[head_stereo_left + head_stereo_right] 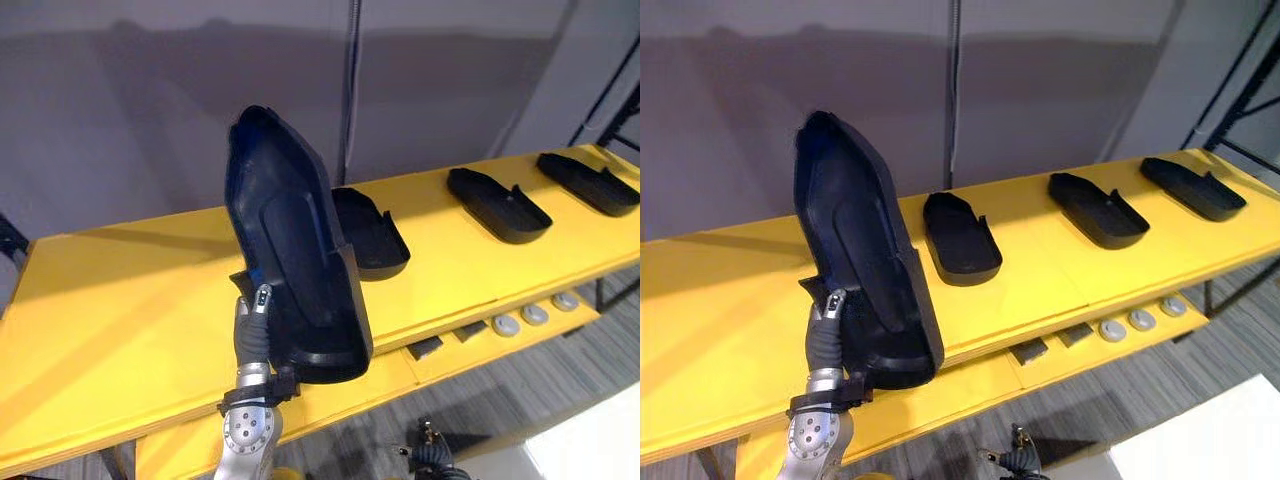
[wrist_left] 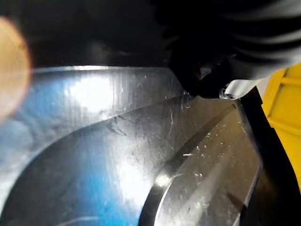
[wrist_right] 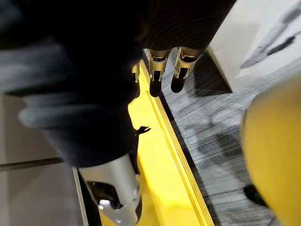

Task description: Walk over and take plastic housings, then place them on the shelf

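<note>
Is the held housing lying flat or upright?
Upright: the housing stands on end above the yellow shelf, held low by the left hand.

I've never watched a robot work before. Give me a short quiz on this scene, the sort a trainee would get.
1. True or false: the left hand holds a dark plastic housing upright at the front edge of the yellow shelf.
2. Multiple choice: how many other housings lie flat on the shelf top? A) one B) three C) five
3. Fill in the missing word: the round grey discs sit on the shelf's ____ level, under the top board.

Key: 1 true; 2 B; 3 lower.
</note>
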Controlling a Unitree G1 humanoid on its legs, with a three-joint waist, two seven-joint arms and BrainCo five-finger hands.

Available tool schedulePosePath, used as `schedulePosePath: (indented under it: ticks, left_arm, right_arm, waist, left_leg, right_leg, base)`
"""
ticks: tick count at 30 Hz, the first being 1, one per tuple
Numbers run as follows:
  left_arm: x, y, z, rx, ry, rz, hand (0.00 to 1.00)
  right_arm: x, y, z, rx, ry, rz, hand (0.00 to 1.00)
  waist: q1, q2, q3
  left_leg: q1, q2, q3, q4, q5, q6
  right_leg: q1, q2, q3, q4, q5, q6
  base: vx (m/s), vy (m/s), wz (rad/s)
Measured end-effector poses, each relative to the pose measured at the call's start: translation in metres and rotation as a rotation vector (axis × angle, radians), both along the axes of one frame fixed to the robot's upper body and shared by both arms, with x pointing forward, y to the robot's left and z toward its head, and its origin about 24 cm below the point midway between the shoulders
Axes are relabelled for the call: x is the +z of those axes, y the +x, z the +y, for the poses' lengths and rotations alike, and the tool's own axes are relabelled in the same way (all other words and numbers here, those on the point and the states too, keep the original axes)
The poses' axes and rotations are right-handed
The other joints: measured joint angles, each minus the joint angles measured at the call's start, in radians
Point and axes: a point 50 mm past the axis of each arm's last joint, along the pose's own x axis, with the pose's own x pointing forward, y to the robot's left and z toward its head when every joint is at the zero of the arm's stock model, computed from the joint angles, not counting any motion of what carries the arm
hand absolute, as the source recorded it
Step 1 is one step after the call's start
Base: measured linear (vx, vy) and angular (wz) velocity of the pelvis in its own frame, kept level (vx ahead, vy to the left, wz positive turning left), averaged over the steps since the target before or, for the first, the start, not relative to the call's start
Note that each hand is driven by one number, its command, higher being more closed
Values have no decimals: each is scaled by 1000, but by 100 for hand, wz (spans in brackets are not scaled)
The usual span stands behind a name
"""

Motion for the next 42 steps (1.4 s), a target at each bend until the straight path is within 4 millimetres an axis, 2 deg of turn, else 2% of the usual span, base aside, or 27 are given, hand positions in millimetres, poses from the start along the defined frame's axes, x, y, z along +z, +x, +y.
schedulePosePath:
  ticks: [3,8,12,13,14,15,16,19,20,21,22,23,24,25,26,28,29,30,31,32,33,34,35,36,37,39,42]
  left_arm:
    - [0,0,0,-4,0,2,100]
    - [0,0,-3,-26,-7,-1,100]
    - [1,1,2,10,-9,-3,100]
    - [1,1,4,23,-8,-5,100]
    - [4,2,5,29,-9,-16,100]
    - [9,4,7,41,-12,-43,100]
    - [11,7,6,42,-14,-53,100]
    - [16,14,1,31,-20,-82,100]
    - [19,19,-7,3,-23,-96,100]
    - [20,25,-16,-38,-19,-104,100]
    - [21,29,-21,-62,-14,-109,100]
    - [19,31,-25,-74,-10,-102,100]
    - [16,32,-23,-67,-6,-90,100]
    - [10,32,-20,-52,-1,-63,100]
    - [8,32,-18,-47,0,-53,100]
    - [2,28,-15,-44,1,-25,100]
    - [-1,27,-14,-42,0,-15,100]
    - [-5,23,-10,-29,2,6,100]
    - [-9,21,-7,-20,5,23,100]
    - [-10,21,-7,-22,5,29,100]
    - [-10,21,-7,-22,4,31,100]
    - [-9,21,-9,-28,-1,29,100]
    - [-9,21,-10,-30,-6,28,100]
    - [-8,21,-11,-38,-9,24,100]
    - [-10,21,-12,-47,-1,34,100]
    - [-10,20,-14,-59,15,34,100]
    - [-8,20,-22,-106,29,26,100]
  right_arm:
    - [5,7,-1,-7,-2,-38,0]
    - [4,4,1,-1,1,-28,0]
    - [6,10,-2,-1,-9,-43,0]
    - [8,16,-2,0,-15,-56,0]
    - [9,18,-3,-3,-17,-62,0]
    - [12,27,-6,5,-37,-84,0]
    - [13,29,-8,10,-47,-88,0]
    - [14,30,-17,5,-80,-88,0]
    - [12,25,-21,-8,-90,-69,0]
    - [7,17,-23,-12,-91,-34,0]
    - [3,12,-19,-15,-78,-9,0]
    - [-1,8,-7,-10,-41,12,0]
    - [-3,6,0,-12,-20,20,0]
    - [-4,4,10,-15,10,26,0]
    - [-4,5,14,-8,21,25,0]
    - [-4,6,21,24,33,23,0]
    - [-4,5,21,29,33,24,0]
    - [-4,6,23,38,40,21,0]
    - [-3,8,24,44,45,14,0]
    - [-4,4,22,39,43,22,0]
    - [-5,1,20,37,40,29,0]
    - [-7,-6,16,33,30,46,0]
    - [-7,-8,15,30,29,52,0]
    - [-9,-12,15,28,29,63,0]
    - [-9,-13,13,25,28,65,0]
    - [-9,-15,12,21,28,70,0]
    - [-11,-22,13,4,39,85,0]
  waist:
    - [3,-4,-6]
    - [10,-15,-5]
    - [25,-21,6]
    - [25,-39,8]
    - [21,-37,11]
    - [21,-22,20]
    - [12,-19,18]
    - [-11,-14,13]
    - [-38,4,4]
    - [-61,17,-3]
    - [-69,7,-1]
    - [-67,-21,10]
    - [-58,-30,11]
    - [-44,-30,13]
    - [-37,-28,15]
    - [-9,-30,17]
    - [-5,-28,18]
    - [-1,-36,17]
    - [-5,-42,20]
    - [-6,-51,20]
    - [-5,-56,21]
    - [-7,-55,18]
    - [-8,-58,14]
    - [-6,-62,11]
    - [-16,-54,9]
    - [-31,-56,7]
    - [-26,-68,-5]
  left_leg:
    - [27,14,-5,-25,6,-10]
    - [31,16,-40,-49,30,-45]
    - [-10,35,7,-9,50,-52]
    - [-4,42,15,-18,38,-65]
    - [-13,75,59,37,14,-58]
    - [-26,203,133,164,-29,-75]
    - [-17,261,138,186,-35,-84]
    - [23,350,160,116,-16,-73]
    - [24,375,169,37,38,-52]
    - [23,357,169,-31,44,-112]
    - [21,331,174,-54,34,-142]
    - [5,290,170,-42,30,-162]
    - [-6,276,169,-23,24,-153]
    - [-34,272,169,33,6,-140]
    - [-45,273,173,60,-4,-136]
    - [-60,272,199,127,-57,-107]
    - [-55,267,209,133,-72,-96]
    - [-53,258,227,153,-92,-61]
    - [-52,248,219,155,-95,-50]
    - [-43,228,215,145,-93,-46]
    - [-37,210,218,133,-91,-45]
    - [-37,170,222,115,-84,-40]
    - [-38,154,221,112,-82,-40]
    - [-43,130,223,109,-71,-40]
    - [-47,127,212,104,-59,-45]
    - [-49,124,191,100,-47,-44]
    - [-49,131,173,97,-35,-54]
  right_leg:
    - [48,15,-17,-64,19,-15]
    - [94,22,-98,-105,47,-16]
    - [89,30,-144,-79,48,-19]
    - [68,14,-140,-62,53,-27]
    - [73,16,-142,-62,53,-27]
    - [74,31,-142,-66,53,-27]
    - [70,26,-141,-64,52,-29]
    - [54,-19,-154,-68,52,-28]
    - [42,-43,-191,-69,53,-16]
    - [37,-70,-227,-70,61,11]
    - [37,-99,-235,-73,73,30]
    - [42,-136,-232,-87,97,47]
    - [43,-148,-229,-96,116,49]
    - [44,-152,-222,-107,167,46]
    - [43,-151,-220,-105,188,41]
    - [39,-155,-211,-80,233,0]
    - [35,-158,-198,-70,235,-2]
    - [14,-164,-163,-20,207,18]
    - [-21,-114,-87,123,118,78]
    - [-40,-58,-36,193,57,92]
    - [-44,-26,-9,221,18,89]
    - [-51,29,25,222,-58,55]
    - [-50,36,32,207,-78,36]
    - [-29,26,51,152,-116,-8]
    - [-23,27,45,137,-121,-7]
    - [-8,27,19,122,-116,-14]
    - [30,40,-6,79,-101,-34]
  base:
    - [129,-86,14]
    - [50,-42,40]
    - [-44,-56,40]
    - [-98,-36,21]
    - [-38,-108,-6]
    - [5,-80,-11]
    - [0,-51,-14]
    - [-39,172,14]
    - [-48,338,75]
    - [-52,560,105]
    - [-48,609,101]
    - [-40,583,61]
    - [-41,437,29]
    - [-42,402,5]
    - [-63,365,1]
    - [-117,383,-5]
    - [-144,312,-22]
    - [-170,246,-14]
    - [-173,192,1]
    - [-117,84,19]
    - [-86,20,23]
    - [-56,6,16]
    - [-58,4,14]
    - [-29,-18,15]
    - [-30,-25,21]
    - [-4,-44,35]
    - [81,-30,23]
